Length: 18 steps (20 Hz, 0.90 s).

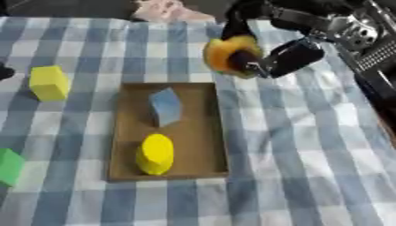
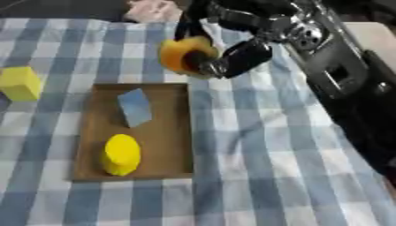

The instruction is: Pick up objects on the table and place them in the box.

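Blue-and-white checked cloth (image 1: 309, 176) covers the table. At 9 o'clock lies a green block (image 1: 9, 165). At the centre sits the flat brown box (image 1: 205, 132), holding a yellow cylinder (image 1: 155, 154) and behind it a blue block (image 1: 165, 106). At 10 o'clock stands a yellow cube (image 1: 49, 82). At 1 o'clock the right hand (image 1: 286, 57) grasps an orange round object (image 1: 228, 53), above the box's far right corner. I cannot see the left hand.
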Available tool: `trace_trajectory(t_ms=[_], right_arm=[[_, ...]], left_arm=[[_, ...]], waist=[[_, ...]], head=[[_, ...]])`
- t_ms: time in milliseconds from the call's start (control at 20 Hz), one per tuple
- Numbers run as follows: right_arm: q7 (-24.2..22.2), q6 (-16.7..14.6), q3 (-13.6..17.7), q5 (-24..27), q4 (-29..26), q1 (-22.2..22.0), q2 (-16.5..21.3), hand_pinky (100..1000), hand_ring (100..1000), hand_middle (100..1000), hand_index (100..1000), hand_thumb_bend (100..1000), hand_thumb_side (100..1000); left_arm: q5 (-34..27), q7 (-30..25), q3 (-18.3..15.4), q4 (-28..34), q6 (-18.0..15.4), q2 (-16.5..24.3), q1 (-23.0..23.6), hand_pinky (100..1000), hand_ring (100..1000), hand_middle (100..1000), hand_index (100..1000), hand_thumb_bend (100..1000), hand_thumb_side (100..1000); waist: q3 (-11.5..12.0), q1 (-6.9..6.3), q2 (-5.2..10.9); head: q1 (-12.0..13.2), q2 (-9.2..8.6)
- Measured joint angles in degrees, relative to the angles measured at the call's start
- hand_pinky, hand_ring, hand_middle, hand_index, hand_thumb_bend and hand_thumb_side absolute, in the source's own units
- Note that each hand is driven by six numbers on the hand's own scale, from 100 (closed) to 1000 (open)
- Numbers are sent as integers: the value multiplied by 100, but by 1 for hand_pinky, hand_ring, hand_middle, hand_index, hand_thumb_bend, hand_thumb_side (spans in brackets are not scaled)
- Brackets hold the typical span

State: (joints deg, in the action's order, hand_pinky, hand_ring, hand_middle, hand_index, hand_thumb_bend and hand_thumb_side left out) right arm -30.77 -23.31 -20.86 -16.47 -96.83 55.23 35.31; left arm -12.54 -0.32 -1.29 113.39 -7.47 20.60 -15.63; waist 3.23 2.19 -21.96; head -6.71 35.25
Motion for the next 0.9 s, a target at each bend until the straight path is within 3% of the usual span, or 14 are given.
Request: trace_trajectory(t_ms=[250,600,900], right_arm=[[-166,2,-226,-236,-217,-176,-276,803,562,300,573,100,118],[-238,-104,-486,-672,127,-282,-549,802,567,312,578,100,132],[-173,-404,-690,-1168,567,-299,-725,794,612,418,674,100,137]], left_arm=[[0,1,-1,0,-1,-2,0,930,746,663,822,100,675],[0,0,0,0,-1,-8,0,931,747,664,822,100,676],[-1,-8,1,0,-3,-47,0,931,747,664,822,100,679]], waist=[[2,-12,7],[1,-41,7],[29,-49,7]], head=[[4,2],[-2,2],[-25,2]])
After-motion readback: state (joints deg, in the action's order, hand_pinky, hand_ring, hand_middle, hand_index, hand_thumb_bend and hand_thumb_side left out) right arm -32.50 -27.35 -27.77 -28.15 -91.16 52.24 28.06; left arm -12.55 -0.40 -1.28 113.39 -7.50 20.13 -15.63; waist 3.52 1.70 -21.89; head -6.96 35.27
